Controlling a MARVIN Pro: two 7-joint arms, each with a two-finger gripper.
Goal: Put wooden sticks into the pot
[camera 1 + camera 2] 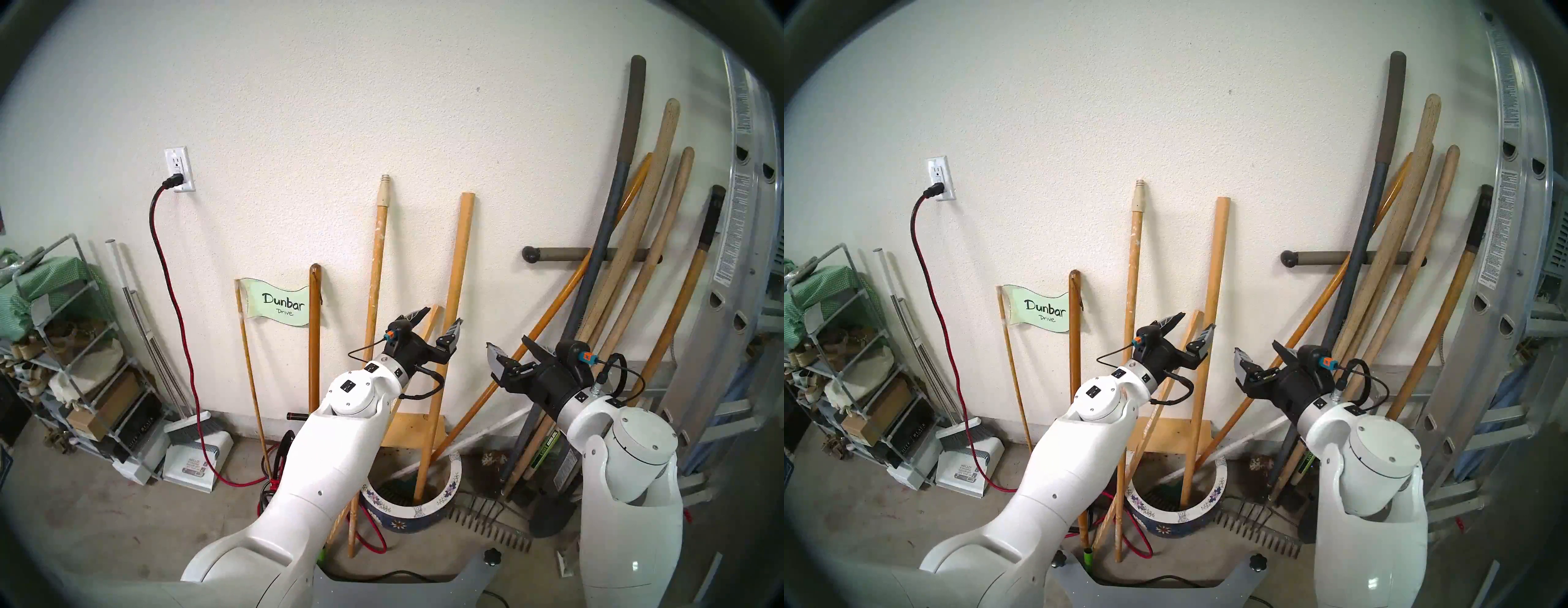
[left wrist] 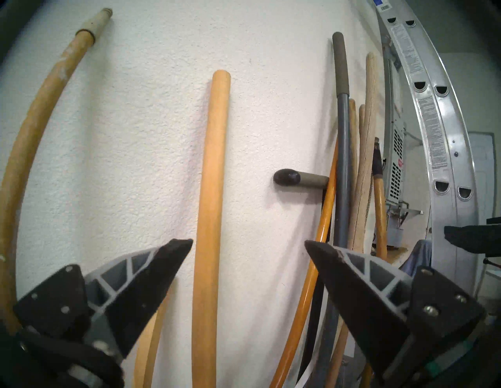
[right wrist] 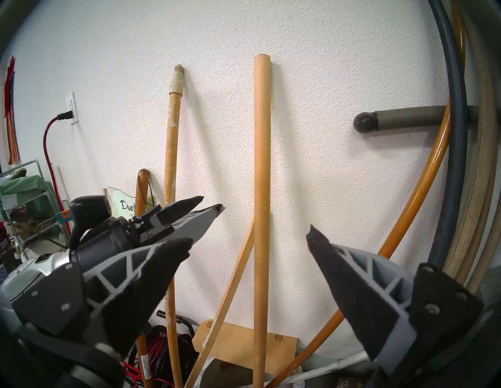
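Observation:
The pot (image 1: 449, 482) (image 1: 1217, 484), dark blue with a white flowered rim, stands on the floor by the wall. The plain round dowel (image 1: 456, 263) (image 2: 211, 176) (image 3: 261, 162) stands in it and leans on the wall. The speckled pole with the cream tip (image 1: 377, 263) (image 2: 40, 108) (image 3: 172, 141) and the thin slat (image 1: 1166, 403) (image 3: 230, 284) stand on the floor outside the pot. My left gripper (image 1: 441, 318) (image 2: 246, 242) is open, with the dowel in line between its fingers, just beyond the tips. My right gripper (image 1: 511, 346) (image 3: 250, 235) is open and empty, right of the dowel.
Long tool handles (image 1: 628, 276) and an aluminium ladder (image 1: 738, 254) lean at the right. An orange handle (image 1: 551, 318) slants into the pot. A rake (image 1: 488, 526) lies on the floor. The "Dunbar Drive" sign stick (image 1: 278, 303), a red cord (image 1: 178, 322) and a shelf (image 1: 72, 339) are at the left.

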